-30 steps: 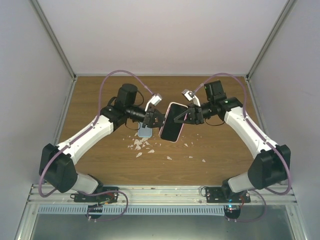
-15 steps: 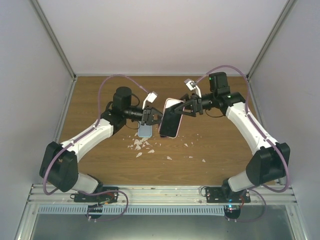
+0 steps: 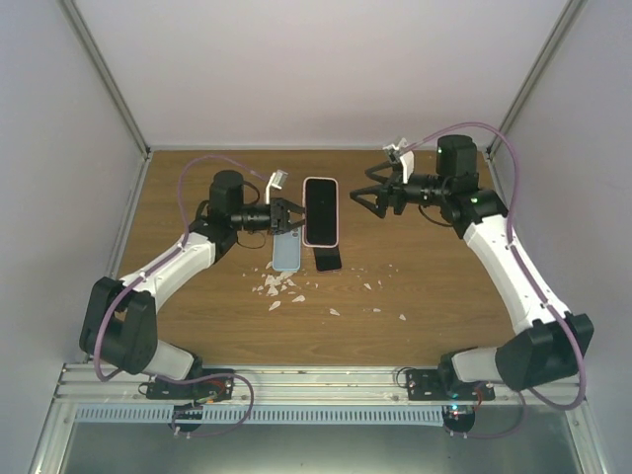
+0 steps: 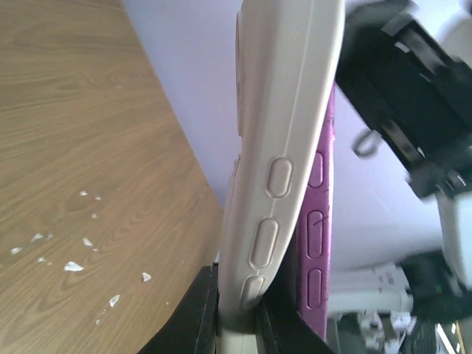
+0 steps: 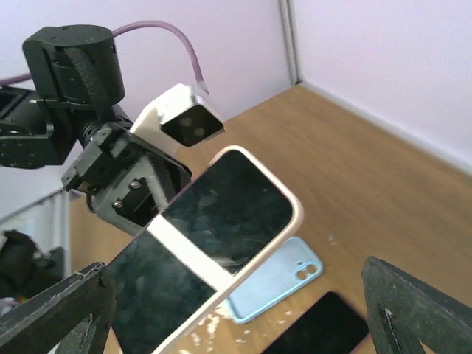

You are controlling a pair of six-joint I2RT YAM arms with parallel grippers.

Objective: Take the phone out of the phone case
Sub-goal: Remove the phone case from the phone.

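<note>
White scraps (image 3: 280,286) lie scattered on the near middle of the wooden table (image 3: 434,296). Just beyond them a light blue case (image 3: 286,255) lies flat, and a bare black phone (image 3: 329,259) lies close on its right.

Above and slightly farther than these two, the left gripper (image 3: 294,215) reaches in from the left and holds the phone (image 3: 321,207) off the table. Its fingers (image 4: 199,317) are narrowed onto the left long edge, one on each face, pinching only the phone case (image 4: 284,110). The phone faces up with a dark, glossy screen, its length running near to far. It sits in the case, whose pale pink rim runs around the screen. From the left wrist the case's side is creamy, with three raised oval buttons. A magenta strip with similar button shapes sits right beside it; I cannot tell what that strip belongs to.

The right gripper (image 3: 365,201) is to the right and a little farther back, fingers spread wide, holding nothing and apart from the phone.
</note>
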